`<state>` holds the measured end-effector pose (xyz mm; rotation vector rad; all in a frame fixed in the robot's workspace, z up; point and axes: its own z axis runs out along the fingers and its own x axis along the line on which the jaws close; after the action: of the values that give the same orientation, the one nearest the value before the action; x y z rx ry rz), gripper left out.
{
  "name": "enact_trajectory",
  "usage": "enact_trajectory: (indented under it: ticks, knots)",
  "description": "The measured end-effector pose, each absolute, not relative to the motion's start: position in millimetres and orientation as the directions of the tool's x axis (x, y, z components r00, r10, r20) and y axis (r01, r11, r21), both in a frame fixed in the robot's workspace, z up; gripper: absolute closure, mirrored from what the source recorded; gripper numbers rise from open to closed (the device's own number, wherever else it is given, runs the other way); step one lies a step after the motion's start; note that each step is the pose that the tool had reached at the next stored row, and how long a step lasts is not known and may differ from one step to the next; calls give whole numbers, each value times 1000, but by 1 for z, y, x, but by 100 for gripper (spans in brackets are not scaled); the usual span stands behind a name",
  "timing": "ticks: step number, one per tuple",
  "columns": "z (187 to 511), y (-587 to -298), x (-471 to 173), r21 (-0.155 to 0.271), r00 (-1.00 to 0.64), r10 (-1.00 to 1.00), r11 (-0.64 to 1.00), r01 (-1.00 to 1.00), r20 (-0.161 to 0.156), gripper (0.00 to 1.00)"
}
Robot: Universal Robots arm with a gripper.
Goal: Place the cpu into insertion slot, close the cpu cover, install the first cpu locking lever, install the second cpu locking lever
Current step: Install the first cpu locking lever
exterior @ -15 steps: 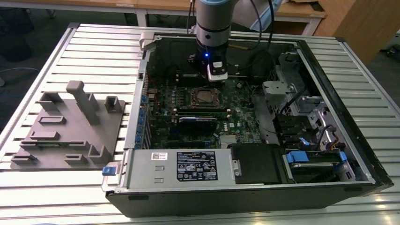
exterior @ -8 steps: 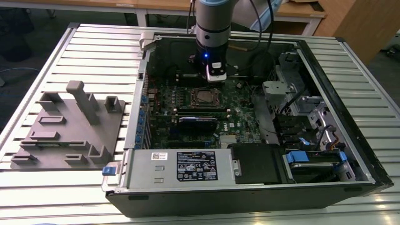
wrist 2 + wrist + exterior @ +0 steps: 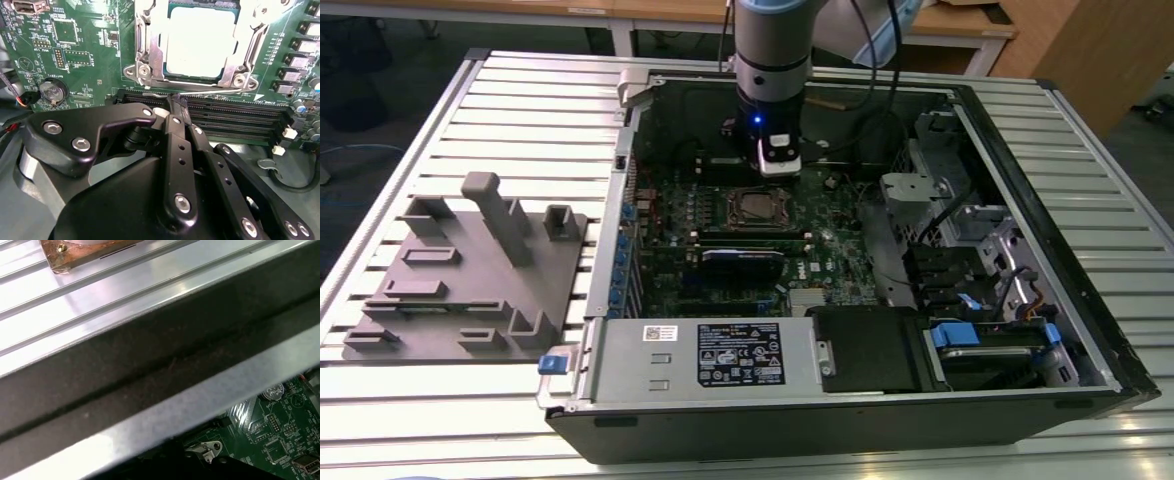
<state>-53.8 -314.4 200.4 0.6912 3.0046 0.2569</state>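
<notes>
Cpu [image 3: 200,42], one pale silver square, lies flat in the insertion slot [image 3: 754,208] on the green motherboard [image 3: 95,45]. The single cpu cover [image 3: 147,40] lies as a metal frame around the chip's edges; whether any locking lever is latched cannot be told. In the second wrist view the gripper [image 3: 178,102] hangs just beside the socket, above a bank of long black memory slots [image 3: 235,120]. Its two fingers [image 3: 175,135] are drawn together to a narrow tip with nothing seen between them. The gripper's own black linkage takes up the foreground and hides the board behind it. That view also shows one round coin cell [image 3: 52,90] near the board's edge and two white latches [image 3: 289,132] at the end of the memory slots. The exterior view takes in the open computer case [image 3: 854,420] lying on a slatted metal table [image 3: 520,90]. There the one robot arm [image 3: 774,50] comes down over the far half of the case, and the gripper's pale tip is just beyond the socket. A grey moulded fixture [image 3: 467,270] rests on the table at the exterior view's left, well apart from the chip. One labelled power supply [image 3: 707,355] fills the case's near edge, and a blue-topped card [image 3: 743,256] stands between it and the socket. The first wrist view looks along the table slats and the dark case wall [image 3: 150,375]. It catches a copper-coloured block [image 3: 75,250] on the table and a corner of the green board.
</notes>
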Motion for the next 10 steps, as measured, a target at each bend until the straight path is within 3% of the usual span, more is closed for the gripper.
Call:
enact_trajectory:
  ticks: [10]
  knots:
    - [198,-314,-54,163,-899,438,888,430,-16,89]
